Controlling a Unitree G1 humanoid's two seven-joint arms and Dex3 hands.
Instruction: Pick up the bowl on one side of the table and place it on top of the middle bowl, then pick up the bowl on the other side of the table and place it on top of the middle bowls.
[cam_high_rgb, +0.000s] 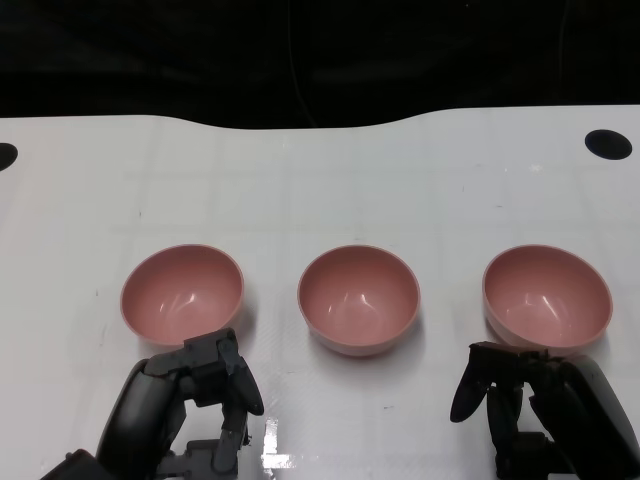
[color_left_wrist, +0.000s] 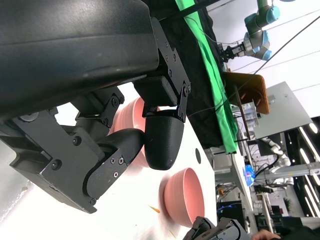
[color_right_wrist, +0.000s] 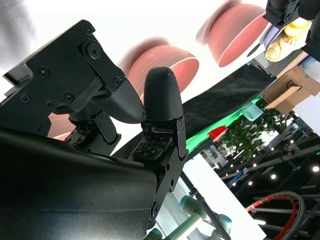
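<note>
The left hand (cam_high_rgb: 205, 385) hovers just short of the left bowl (cam_high_rgb: 183, 292), holding nothing, fingers closed. The right hand (cam_high_rgb: 520, 395) sits likewise before the right bowl (cam_high_rgb: 547, 297), empty, its fingers closed and none touching the rim. Between the two stands the middle bowl (cam_high_rgb: 359, 298), each bowl apart from its neighbour in a row across the white table (cam_high_rgb: 320, 180).

All three are plain pink, round, glossy inside, upright and empty.

The left wrist view shows what the head view does not: a green cloth (color_left_wrist: 210, 75) beyond the table edge, a robot arm (color_left_wrist: 257, 30) far off, and the right hand low in the frame. The right wrist view adds a plant (color_right_wrist: 250, 127) and ceiling lights. No writing is readable.
</note>
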